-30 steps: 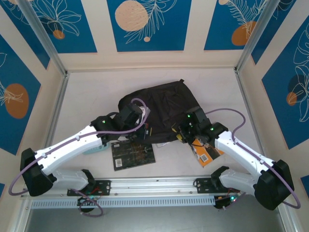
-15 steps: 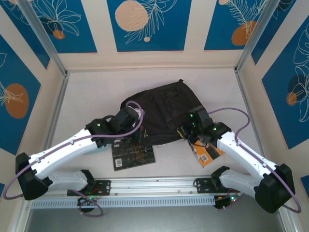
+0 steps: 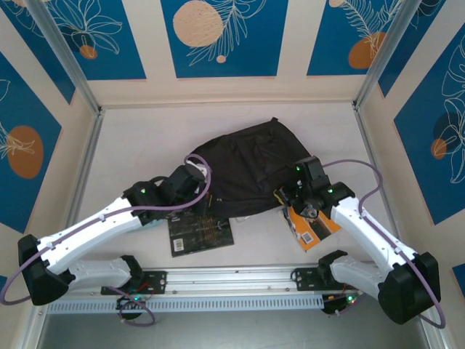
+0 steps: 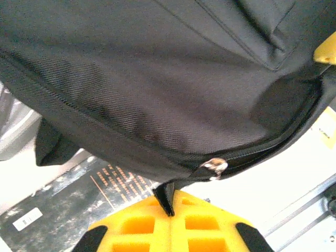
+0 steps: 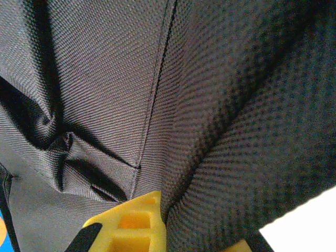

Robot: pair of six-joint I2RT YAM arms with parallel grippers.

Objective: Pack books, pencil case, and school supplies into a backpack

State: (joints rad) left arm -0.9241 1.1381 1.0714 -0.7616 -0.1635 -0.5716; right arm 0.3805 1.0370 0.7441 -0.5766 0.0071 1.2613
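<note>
top: backpack (image 3: 247,167) centre of bench (image 3: 138,145); left gripper (image 3: 202,202) and right gripper (image 3: 285,198) at its near edge; black book (image 3: 200,231) just in front (flat)
left wrist: jaws clenched on the backpack's zip tab (image 4: 167,195)
right wrist: jaws clenched on a backpack fabric fold

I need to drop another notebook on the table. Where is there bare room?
Bare: the far strip between the backpack and the back wall, both far corners, and the gap between the black book and the orange book. Crowded: the backpack's near edge, where the left gripper and right gripper pinch it.
</note>
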